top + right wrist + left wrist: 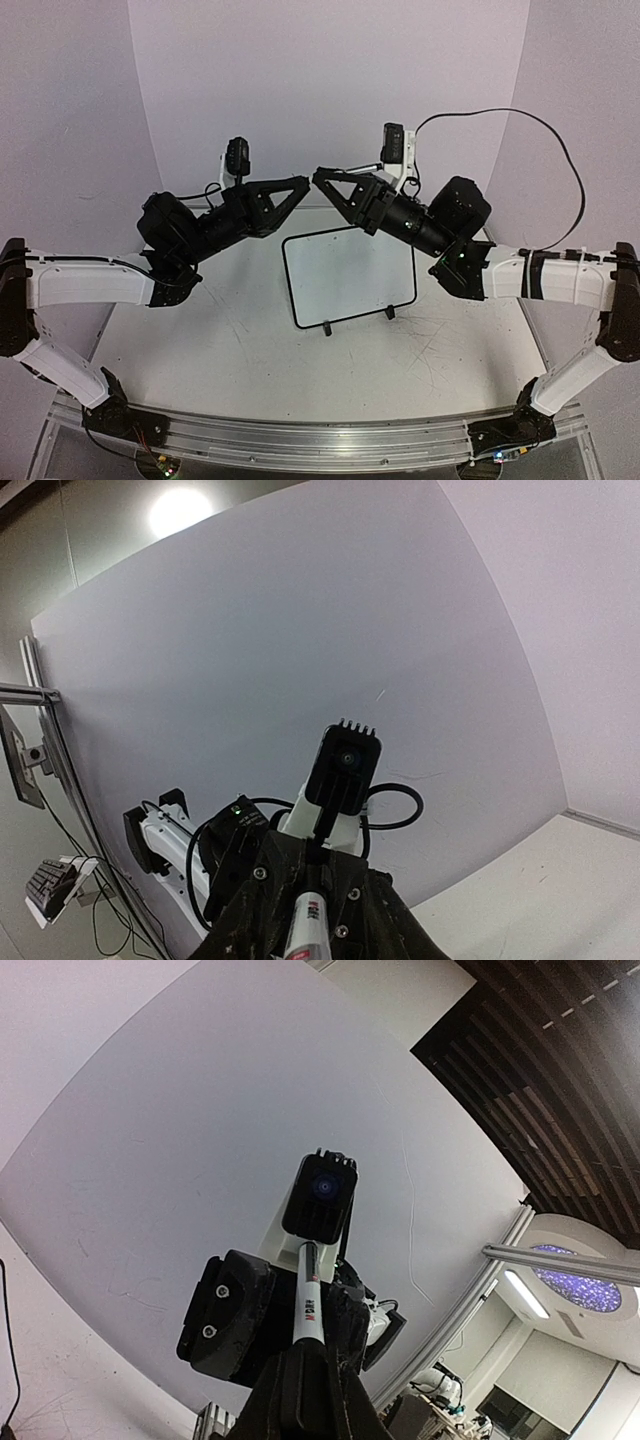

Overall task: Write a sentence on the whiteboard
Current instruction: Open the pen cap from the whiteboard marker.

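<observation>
The whiteboard (348,275) stands on its two black feet at the middle of the table, and its face is blank. No sentence shows on it. Both arms are raised above its far edge, with the left gripper (298,186) and right gripper (322,178) tip to tip. In the left wrist view my left gripper (308,1365) is shut, and beyond its tips is a white-barrelled marker (308,1305) held in the right gripper. In the right wrist view the same marker (306,920) sits in the shut right gripper (304,942).
The scratched white tabletop (200,340) spreads around the board. An aluminium rail (320,445) runs along the near edge. A black cable (560,140) loops above the right arm. White backdrop walls (330,80) close in the back and sides.
</observation>
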### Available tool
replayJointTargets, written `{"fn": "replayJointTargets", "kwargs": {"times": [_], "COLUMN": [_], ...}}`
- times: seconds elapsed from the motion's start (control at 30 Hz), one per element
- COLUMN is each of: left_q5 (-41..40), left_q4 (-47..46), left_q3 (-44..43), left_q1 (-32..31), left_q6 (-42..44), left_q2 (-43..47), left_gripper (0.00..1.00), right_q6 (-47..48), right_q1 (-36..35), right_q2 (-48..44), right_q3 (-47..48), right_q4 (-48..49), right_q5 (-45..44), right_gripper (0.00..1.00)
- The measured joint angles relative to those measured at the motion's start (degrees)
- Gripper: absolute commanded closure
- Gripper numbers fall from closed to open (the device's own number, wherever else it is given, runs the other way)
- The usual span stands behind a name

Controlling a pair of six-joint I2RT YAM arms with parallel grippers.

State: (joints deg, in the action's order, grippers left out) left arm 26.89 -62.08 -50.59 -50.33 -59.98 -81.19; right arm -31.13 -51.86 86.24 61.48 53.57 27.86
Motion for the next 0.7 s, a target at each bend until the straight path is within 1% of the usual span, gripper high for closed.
{"fn": "replayJointTargets", "kwargs": {"times": [0.07, 0.1, 0.13, 0.17, 0.33, 0.5, 0.6, 0.7], "left_q5": [-0.02, -0.03, -0.04, -0.13, -1.22, -3.29, -5.99, -8.06], "left_q4": [-0.04, -0.06, -0.11, -0.17, -0.78, 0.67, 1.07, 1.16], "left_q3": [0.00, 0.00, 0.00, 0.00, 0.53, 6.40, 12.75, 17.81], "left_q1": [0.00, 0.01, 0.02, 0.02, 0.00, -0.65, 2.55, 8.53], "left_q6": [-0.07, -0.07, -0.07, -0.06, -0.03, -0.11, -0.59, -2.00], "left_q2": [0.00, 0.00, 0.00, 0.00, 0.14, 2.85, 7.15, 13.18], "left_gripper": [1.00, 1.00, 1.00, 1.00, 1.00, 1.00, 1.00, 1.00], "right_q6": [-0.14, -0.29, -0.27, -0.32, -0.82, -3.62, -5.49, -6.81], "right_q1": [0.00, 0.01, 0.02, 0.02, -0.08, -0.51, 3.29, 10.77], "right_q2": [0.36, 0.51, 0.65, 0.73, 0.76, -0.67, -4.79, -11.76], "right_q3": [0.26, 0.39, 0.54, 0.70, 0.73, -3.98, -8.93, -12.72], "right_q4": [0.13, 0.27, 0.41, 0.55, 0.71, -0.65, -1.12, -2.51], "right_q5": [0.07, 0.08, 0.06, 0.17, -0.75, -1.95, -3.91, -5.34], "right_gripper": [0.81, 0.87, 0.96, 1.00, 1.00, 1.00, 1.00, 1.00]}}
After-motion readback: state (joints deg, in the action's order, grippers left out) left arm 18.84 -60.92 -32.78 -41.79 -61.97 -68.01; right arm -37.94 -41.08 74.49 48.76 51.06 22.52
